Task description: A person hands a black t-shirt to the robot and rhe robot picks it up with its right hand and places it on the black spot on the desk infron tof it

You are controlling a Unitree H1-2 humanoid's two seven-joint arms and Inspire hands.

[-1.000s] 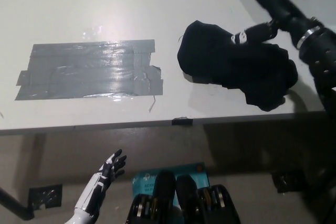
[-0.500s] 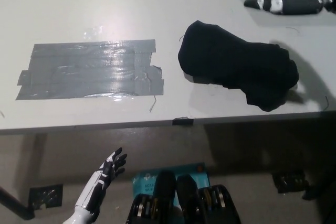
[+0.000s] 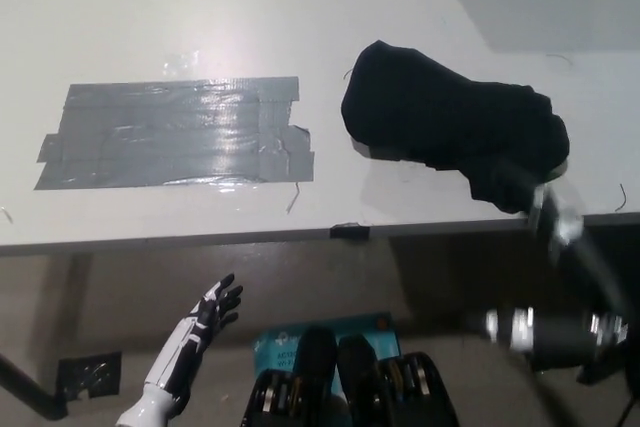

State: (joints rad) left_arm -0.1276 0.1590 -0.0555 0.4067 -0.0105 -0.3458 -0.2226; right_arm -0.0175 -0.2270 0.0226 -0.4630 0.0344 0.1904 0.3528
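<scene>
Head view. We list a white table [image 3: 200, 7] that fills the upper part of the picture, its front edge running across below the middle.

On it, at the right, we record the black t-shirt [image 3: 450, 132], bunched into a rumpled heap. Its right end reaches close to the table's front edge. It lies just to the right of the spot.

The spot [image 3: 170, 135] is a patch of overlapping strips of shiny grey tape at the table's left. It looks grey under the glare. Nothing lies on it.

A small dark clip [image 3: 348, 231] sits on the table's front edge, between the spot and the t-shirt.

Below the table, at the lower left, we note the left hand [image 3: 212, 309], resting with its fingers apart and holding nothing.

At the lower right, we note the right hand [image 3: 555, 327] below the table edge, so blurred that we cannot tell how its fingers stand. The blur crosses the t-shirt's lower right corner.

A teal item [image 3: 275, 342] on the floor is partly hidden.
</scene>
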